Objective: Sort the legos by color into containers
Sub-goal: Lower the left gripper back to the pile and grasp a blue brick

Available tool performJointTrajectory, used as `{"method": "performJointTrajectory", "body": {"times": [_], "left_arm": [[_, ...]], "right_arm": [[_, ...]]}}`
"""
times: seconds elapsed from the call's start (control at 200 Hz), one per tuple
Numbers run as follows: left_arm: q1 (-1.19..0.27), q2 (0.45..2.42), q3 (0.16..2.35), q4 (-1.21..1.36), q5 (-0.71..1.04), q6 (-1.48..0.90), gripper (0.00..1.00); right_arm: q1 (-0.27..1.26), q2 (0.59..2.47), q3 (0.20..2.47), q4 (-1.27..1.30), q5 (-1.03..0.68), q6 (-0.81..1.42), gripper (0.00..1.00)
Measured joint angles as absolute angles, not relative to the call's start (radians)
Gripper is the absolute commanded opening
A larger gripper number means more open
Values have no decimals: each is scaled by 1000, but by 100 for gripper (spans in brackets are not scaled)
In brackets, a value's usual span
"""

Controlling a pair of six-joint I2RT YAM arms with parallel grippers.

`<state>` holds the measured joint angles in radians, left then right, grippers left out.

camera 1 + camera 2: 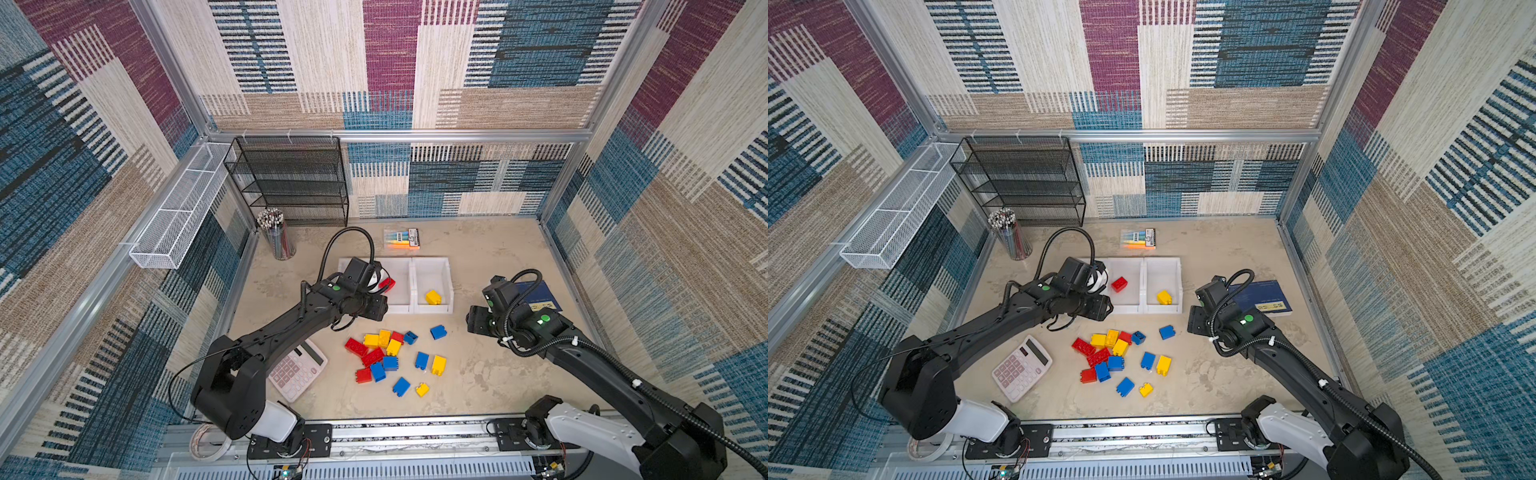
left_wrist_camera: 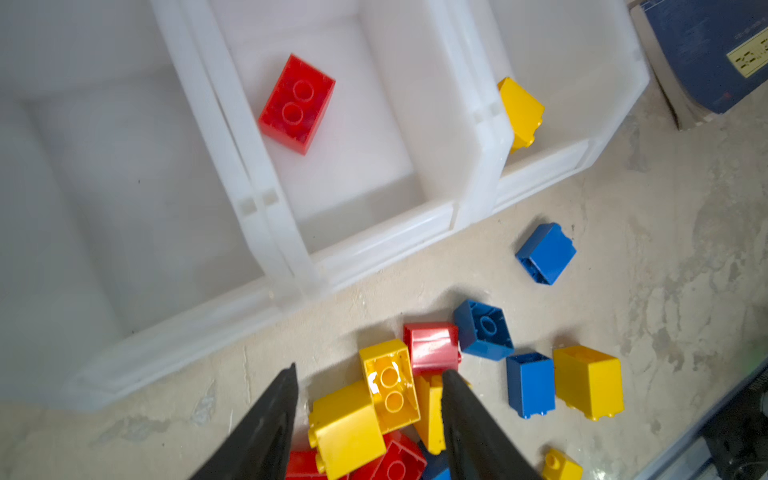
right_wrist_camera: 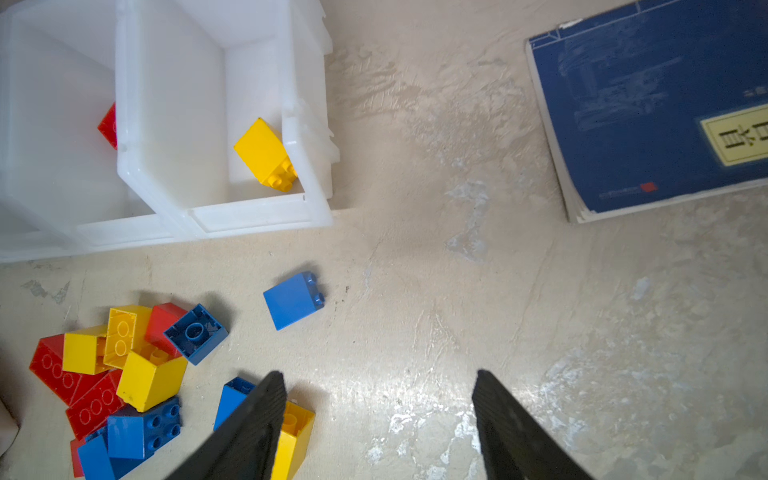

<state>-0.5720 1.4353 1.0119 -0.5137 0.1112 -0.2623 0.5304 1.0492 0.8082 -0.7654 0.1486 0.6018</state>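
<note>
Beige mottled tabletop [image 1: 478, 374]. Left gripper [image 2: 370, 372] is hovering jaws apart, empty, near roughly fifteen loose red, blue and yellow studded plastic bricks [image 1: 1120, 347]. Three white plastic bins [image 1: 411, 282]: middle is holding one red brick [image 1: 1119, 284], right one yellow brick [image 1: 1164, 297]. Right gripper [image 3: 378, 374] is hanging jaws apart, empty, over bare tabletop. Dark blue book [image 3: 648, 108]: yellow label unreadable.

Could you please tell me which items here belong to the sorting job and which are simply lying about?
Job: loose bricks, red brick, yellow brick, white bins.
Lying about: calculator, blue book, highlighters, pencil cup, black rack, wire tray, tape roll.
</note>
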Motion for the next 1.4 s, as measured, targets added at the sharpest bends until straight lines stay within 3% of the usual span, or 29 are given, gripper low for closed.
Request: {"method": "performJointTrajectory", "body": {"times": [0.245,1.072,1.397], "left_arm": [[-574,1302,863,-515,107,-353,59],[-643,1336,794,-556,47,-399,59],[-770,1302,765,-580,33,-469,58]], "right_arm": [[530,1092,809,-729,121,599,73],[530,1128,813,-694,86,578,73],[530,1127,809,-694,86,578,73]]}}
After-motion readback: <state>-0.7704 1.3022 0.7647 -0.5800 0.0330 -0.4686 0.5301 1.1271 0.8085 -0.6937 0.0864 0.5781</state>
